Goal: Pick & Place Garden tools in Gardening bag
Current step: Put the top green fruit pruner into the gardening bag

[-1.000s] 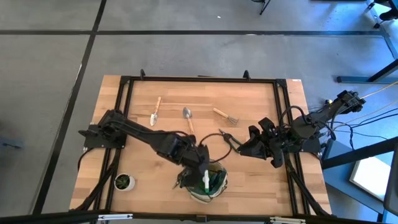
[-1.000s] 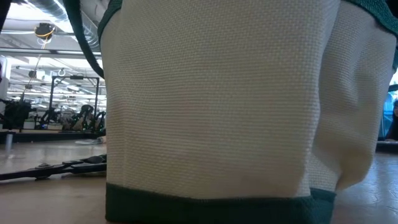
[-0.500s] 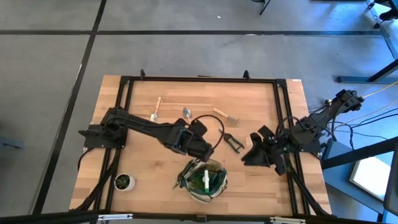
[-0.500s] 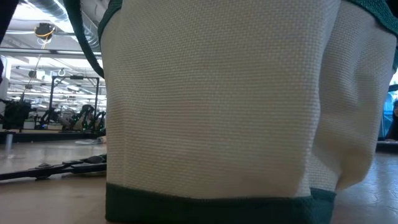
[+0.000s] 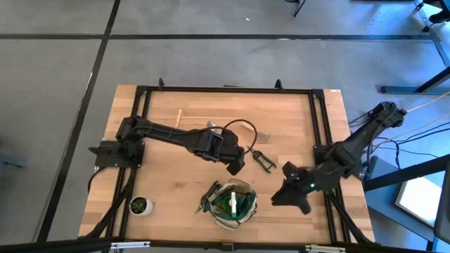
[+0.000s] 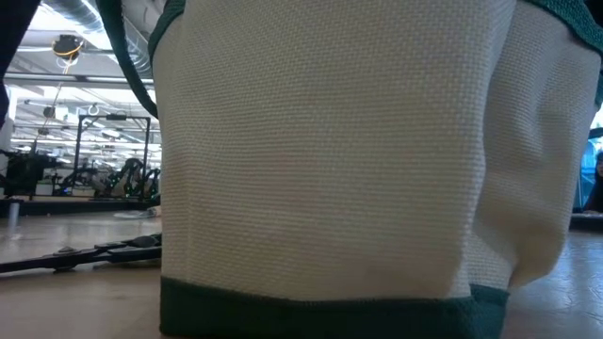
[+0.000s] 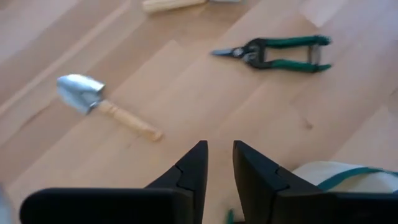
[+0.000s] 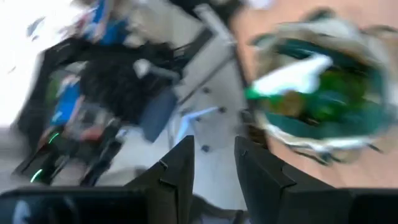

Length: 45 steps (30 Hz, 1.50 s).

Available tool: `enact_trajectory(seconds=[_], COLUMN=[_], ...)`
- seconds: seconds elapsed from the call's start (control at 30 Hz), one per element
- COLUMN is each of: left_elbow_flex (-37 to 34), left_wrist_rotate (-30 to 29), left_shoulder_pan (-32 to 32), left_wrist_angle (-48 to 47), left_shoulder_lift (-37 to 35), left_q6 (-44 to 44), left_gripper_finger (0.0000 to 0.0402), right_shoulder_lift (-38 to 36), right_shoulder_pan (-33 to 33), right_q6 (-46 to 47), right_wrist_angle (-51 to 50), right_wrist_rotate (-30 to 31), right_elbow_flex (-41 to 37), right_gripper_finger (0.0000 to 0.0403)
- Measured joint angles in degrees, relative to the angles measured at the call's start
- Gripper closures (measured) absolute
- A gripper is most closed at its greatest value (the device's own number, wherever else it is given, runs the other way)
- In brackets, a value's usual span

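- Left gripper point(image 5: 237, 164) hung over mid-table, above and just left of the gardening bag point(image 5: 234, 204); in the left wrist view its fingers point(image 7: 193, 171) stood narrow, a thin gap between them, holding nothing.
- A second earlier this gripper was over the bag mouth; it had since moved away toward the loose tools.
- Spray bottle point(image 5: 232, 204) with white trigger stood inside the bag.
- Pruning shears point(image 7: 273, 53) lay flat on the wood near the left gripper, handles spread; a small trowel point(image 7: 102, 107) lay farther off.
- Right gripper point(image 5: 290, 193) had drawn back to the bag's right side, fingers point(image 8: 180, 171) narrow, empty.
- Judgement: one drop-off done; shears likely next, though the fingers must reopen first.
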Motion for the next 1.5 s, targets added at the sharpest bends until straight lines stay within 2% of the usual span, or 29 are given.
enact_trajectory(seconds=[0.13,0.23,0.3,0.5,0.6,0.7,0.9,1.0,1.13,1.23,1.37,1.5], left_elbow_flex=[-2.01,-3.37,-4.06,-6.9,-8.68,-11.22,-16.5,-20.69,-29.02,-36.67,-47.09,-54.27], left_wrist_rotate=[3.0,4.38,4.25,4.19,4.19,4.01,2.49,2.51,2.63,3.77,7.33,6.51], left_shoulder_pan=[0.44,0.45,0.04,-1.34,-1.99,-2.12,-2.46,-2.8,-2.8,-2.78,-2.94,-4.11], left_wrist_angle=[3.35,4.72,4.75,4.65,3.5,2.16,5.9,10.43,16.0,24.24,41.61,56.68], left_shoulder_lift=[0.0,0.0,0.0,0.02,0.02,-0.58,-4.31,-7.5,-12.65,-16.89,-21.37,-24.07], left_q6=[1.04,0.39,0.3,1.33,4.78,3.22,-1.84,-1.99,-4.76,-6.58,-6.41,-6.72], left_gripper_finger=[0.034,0.0343,0.0343,0.0346,0.0351,0.0357,0.0382,0.0397,0.0399,0.04,0.0399,0.0396], right_shoulder_lift=[0.67,0.16,-0.37,-0.66,-0.66,-0.66,0.39,0.61,0.6,0.8,1.77,3.98], right_shoulder_pan=[-1.75,-2.31,-2.27,-3.77,-4.75,-5.81,-10.23,-11.46,-12.75,-13.4,-14.48,-15.5], right_q6=[13.68,21.98,26.1,33.13,31.1,27.18,22.26,19.17,17.36,12.82,3.44,-8.98], right_wrist_angle=[-7.25,-16.13,-23.01,-40.89,-43.68,-44.91,-51.13,-49.79,-47.9,-47.17,-47.06,-46.72], right_wrist_rotate=[7.9,10.68,10.09,1.57,-0.49,-0.84,-11.49,-11.81,-8.71,-6.82,-4.35,-1.89], right_elbow_flex=[0.0,0.0,0.02,0.02,0.02,0.02,0.02,0.02,0.02,0.02,0.04,0.04], right_gripper_finger=[0.0286,0.0286,0.0286,0.0286,0.0286,0.0286,0.0286,0.0286,0.0286,0.0286,0.0286,0.0286])
